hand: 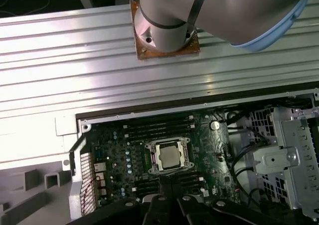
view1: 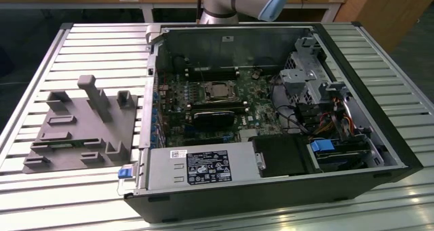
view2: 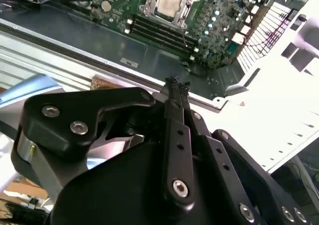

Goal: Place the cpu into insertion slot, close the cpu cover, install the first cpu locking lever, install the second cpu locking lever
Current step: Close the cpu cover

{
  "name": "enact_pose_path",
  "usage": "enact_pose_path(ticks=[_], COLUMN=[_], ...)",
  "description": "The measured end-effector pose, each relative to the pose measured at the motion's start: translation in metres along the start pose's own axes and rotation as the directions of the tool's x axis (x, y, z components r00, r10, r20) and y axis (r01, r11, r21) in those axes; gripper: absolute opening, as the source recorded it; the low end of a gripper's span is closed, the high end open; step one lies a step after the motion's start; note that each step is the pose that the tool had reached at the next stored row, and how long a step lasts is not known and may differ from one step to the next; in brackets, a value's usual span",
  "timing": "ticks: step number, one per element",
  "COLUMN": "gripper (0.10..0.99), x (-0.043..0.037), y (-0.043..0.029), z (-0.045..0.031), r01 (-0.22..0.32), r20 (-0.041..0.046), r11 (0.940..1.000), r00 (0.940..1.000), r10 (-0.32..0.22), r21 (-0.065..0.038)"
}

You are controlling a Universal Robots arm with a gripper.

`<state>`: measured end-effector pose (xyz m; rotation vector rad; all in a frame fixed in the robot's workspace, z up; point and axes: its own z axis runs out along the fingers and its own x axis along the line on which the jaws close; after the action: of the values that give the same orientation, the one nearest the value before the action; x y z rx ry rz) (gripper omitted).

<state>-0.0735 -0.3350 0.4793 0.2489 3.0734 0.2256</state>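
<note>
Jaws well apart from flat cpu (hand: 169, 156)

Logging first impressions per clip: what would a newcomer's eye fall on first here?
The open computer case lies on the slatted table, its green board bared, a silvery chip seated inside a silver cover. In the second wrist view the black claw, shut and empty, hangs above the case's edge. A grey holder block sits at the exterior view's left.

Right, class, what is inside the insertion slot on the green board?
The cpu lies there, metal top showing, the cpu cover framing it. The contacts beneath are covered.
</note>
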Motion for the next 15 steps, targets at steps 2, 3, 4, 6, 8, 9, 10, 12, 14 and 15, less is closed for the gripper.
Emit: enact_pose_path(ticks=[2, 3, 4, 6, 8, 9, 10, 12, 14, 15], gripper=[0.106, 0.106, 0.106, 0.106, 0.106, 0.106, 0.106, 0.106, 0.106, 0.106], x=[0.0000, 0.0000, 0.0000, 0.0001, 0.0001, 0.0001, 0.0001, 0.0001, 0.0001, 0.0001], y=[-0.0001, -0.0001, -0.0002, -0.0003, -0.0003, -0.0003, -0.0003, -0.0003, -0.0003, -0.0003], z=[0.0006, 0.0011, 0.0016, 0.0018, 0.0019, 0.0018, 0.0019, 0.0019, 0.0019, 0.0022], r01=[0.000, 0.000, 0.000, 0.000, 0.000, 0.000, 0.000, 0.000, 0.000, 0.000], r20=[0.0002, 0.0002, 0.0003, 0.0004, 0.0004, 0.0004, 0.0004, 0.0004, 0.0004, 0.0006], r11=[1.0000, 1.0000, 1.0000, 1.0000, 1.0000, 1.0000, 1.0000, 1.0000, 1.0000, 1.0000], r00=[1.0000, 1.0000, 1.0000, 1.0000, 1.0000, 1.0000, 1.0000, 1.0000, 1.0000, 1.0000], r10=[0.000, 0.000, 0.000, 0.000, 0.000, 0.000, 0.000, 0.000, 0.000, 0.000], r21=[0.000, 0.001, 0.002, 0.002, 0.002, 0.002, 0.002, 0.002, 0.002, 0.002])
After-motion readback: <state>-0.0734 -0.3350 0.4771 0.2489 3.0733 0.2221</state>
